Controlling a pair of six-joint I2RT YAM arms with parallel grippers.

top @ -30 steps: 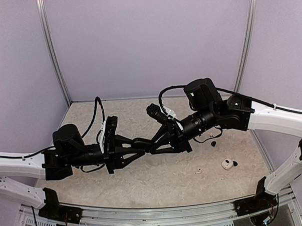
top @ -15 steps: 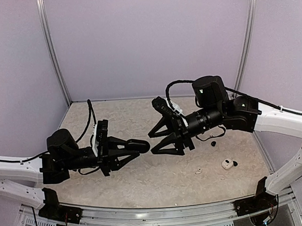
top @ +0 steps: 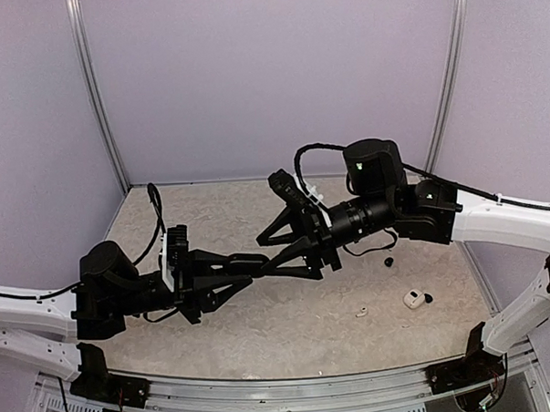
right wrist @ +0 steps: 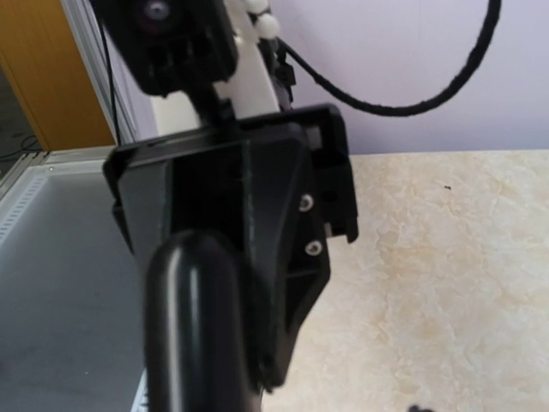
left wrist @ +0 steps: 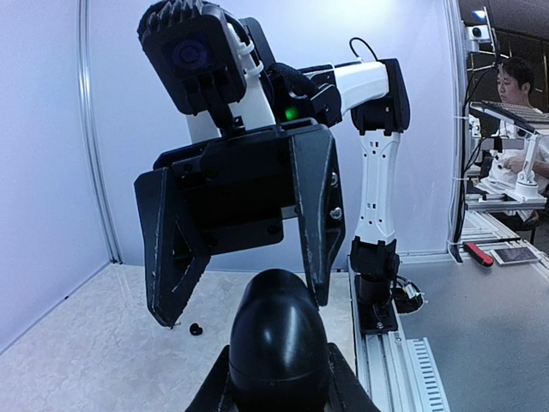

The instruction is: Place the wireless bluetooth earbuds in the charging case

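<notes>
The left gripper [top: 247,263] is clenching a black case [left wrist: 276,343] aloft, offering it to the right gripper [left wrist: 242,300], whose jaws are gaping at its free end, likely to open it. Earbuds [top: 388,262] are lying loose near the table's [top: 263,339] right edge.

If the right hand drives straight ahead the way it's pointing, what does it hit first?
Most likely the black case pinched in the left hand. The right hand is open and aimed at it, its fingers apparently set to straddle it. The remaining gap is hard to judge.
</notes>
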